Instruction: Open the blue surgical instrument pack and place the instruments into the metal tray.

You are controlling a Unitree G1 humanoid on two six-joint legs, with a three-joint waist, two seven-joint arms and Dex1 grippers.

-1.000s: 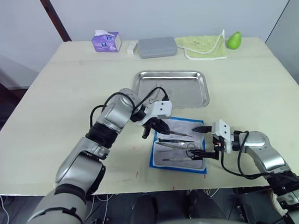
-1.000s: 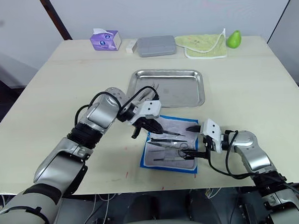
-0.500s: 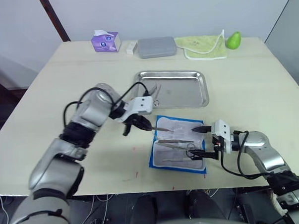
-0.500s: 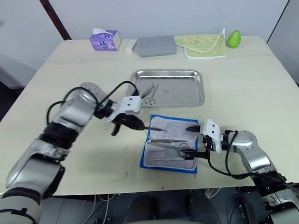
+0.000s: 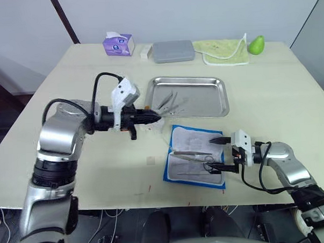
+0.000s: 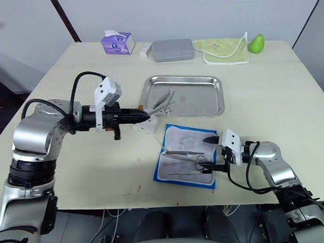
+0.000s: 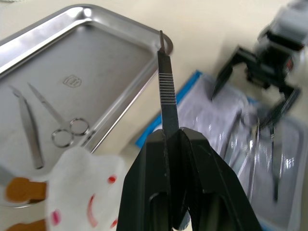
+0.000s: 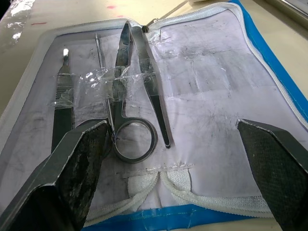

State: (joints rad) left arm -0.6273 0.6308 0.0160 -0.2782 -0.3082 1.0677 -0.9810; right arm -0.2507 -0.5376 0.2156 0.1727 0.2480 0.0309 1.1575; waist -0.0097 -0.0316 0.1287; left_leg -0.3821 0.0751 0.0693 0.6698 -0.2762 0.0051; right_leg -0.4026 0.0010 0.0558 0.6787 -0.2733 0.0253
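The blue surgical instrument pack [image 5: 195, 159] lies open on the table in front of the metal tray [image 5: 204, 101], its pale lining facing up. Several instruments [image 8: 127, 96] still sit in its pockets, among them ring-handled forceps and a flat ridged handle [image 8: 62, 98]. Scissors [image 7: 60, 126] and tweezers [image 7: 29, 127] lie in the tray's left part. My left gripper [image 5: 152, 118] hovers by the tray's near-left corner, shut on a slim ridged metal tool [image 7: 166, 82]. At the pack's right edge my right gripper [image 5: 220, 154] is open, with nothing between its fingers.
A crumpled white scrap with red marks [image 7: 82, 192] lies by the tray's near-left corner. Along the far edge stand a purple tissue box [image 5: 119, 45], a grey case [image 5: 173, 51], a green cloth [image 5: 223, 50] and a green pear [image 5: 256, 43].
My left gripper has lifted a slim tool out of the pack and swung left and back to the tray's near-left corner. The right gripper has stayed put.
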